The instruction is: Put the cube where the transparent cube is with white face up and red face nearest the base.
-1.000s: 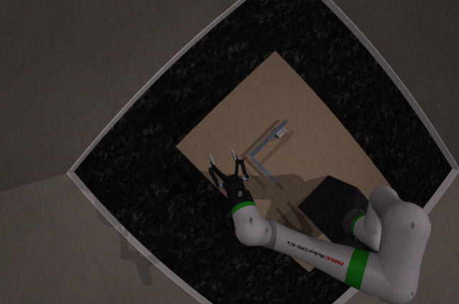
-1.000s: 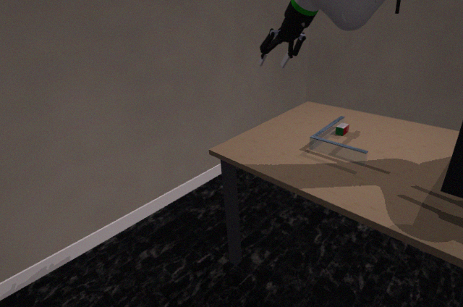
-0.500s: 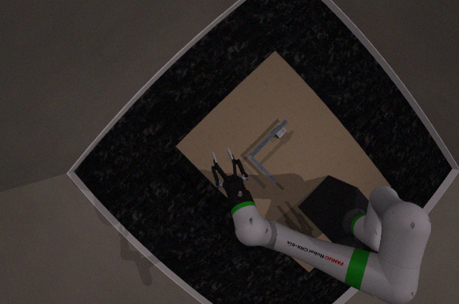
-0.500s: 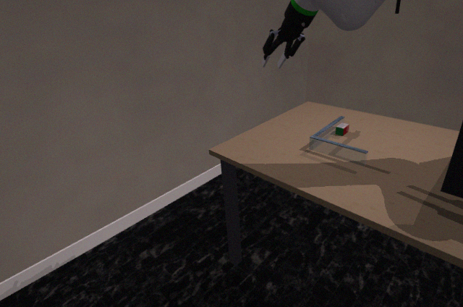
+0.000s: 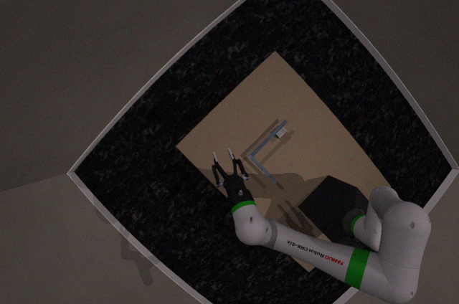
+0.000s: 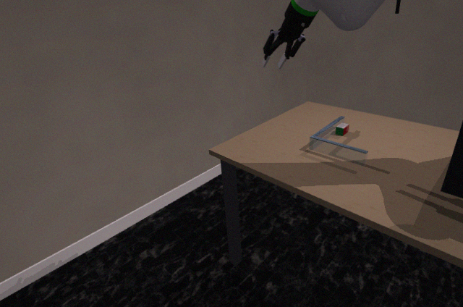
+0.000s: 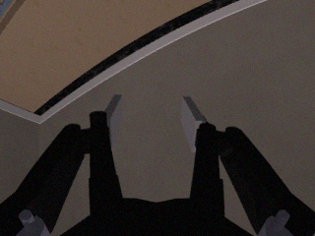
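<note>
Gripper [image 6: 274, 62]: high above the table, upper centre of the exterior view, well apart from the cube; in the top view [image 5: 222, 155] it hangs over the table's lower-left edge.
Fingers: partly closed, with a gap between the tips, nothing between them; only wall behind them in the wrist view, with floor and table top at upper left.
Cube [image 6: 342, 129]: rests on the table, centre-right of the exterior view; white face up, green and red faces visible on the sides. In the top view [image 5: 281, 132] it is small, near frame centre.
L-frame [image 6: 336, 143]: thin blue-grey angle bar, raised above the table as the top edge of upright see-through walls; cube sits just beside the inner side of one leg, near that leg's far end.
Table [image 6: 261, 139]: light brown top, dark leg at the front corner.
Transparent cube: cannot make it out in any view.
Arm [image 5: 315, 249]: white w/ green bands, reaches from lower right of the top view.
</note>
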Controlling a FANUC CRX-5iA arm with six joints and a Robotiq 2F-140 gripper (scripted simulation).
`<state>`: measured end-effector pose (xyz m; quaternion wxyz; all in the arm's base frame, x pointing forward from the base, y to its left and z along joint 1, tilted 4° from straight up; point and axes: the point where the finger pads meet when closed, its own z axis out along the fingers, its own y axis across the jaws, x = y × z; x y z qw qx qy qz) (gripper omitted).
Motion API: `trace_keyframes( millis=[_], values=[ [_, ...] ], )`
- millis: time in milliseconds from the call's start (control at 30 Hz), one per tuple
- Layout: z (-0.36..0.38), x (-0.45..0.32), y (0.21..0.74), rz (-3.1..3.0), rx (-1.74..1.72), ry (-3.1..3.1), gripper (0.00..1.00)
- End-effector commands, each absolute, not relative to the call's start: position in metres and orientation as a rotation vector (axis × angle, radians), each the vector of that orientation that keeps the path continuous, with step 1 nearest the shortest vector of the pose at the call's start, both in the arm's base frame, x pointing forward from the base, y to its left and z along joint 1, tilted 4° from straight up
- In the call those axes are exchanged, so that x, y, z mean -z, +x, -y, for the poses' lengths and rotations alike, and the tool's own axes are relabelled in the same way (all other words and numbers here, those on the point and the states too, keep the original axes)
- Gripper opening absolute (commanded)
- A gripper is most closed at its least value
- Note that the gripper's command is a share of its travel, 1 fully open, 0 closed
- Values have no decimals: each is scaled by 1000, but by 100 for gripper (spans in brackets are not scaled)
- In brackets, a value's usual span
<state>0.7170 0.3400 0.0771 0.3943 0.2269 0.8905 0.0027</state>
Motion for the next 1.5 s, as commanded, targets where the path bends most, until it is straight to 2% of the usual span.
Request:
trace_keyframes(
  millis=[0, 1000, 1467],
  values=[
    [-339, -76, 717, -2256, -12, 593, 41],
    [-295, -48, 722, -2129, -153, 1115, 41],
    [-250, -19, 722, -1865, -280, 1648, 41]
  ],
)
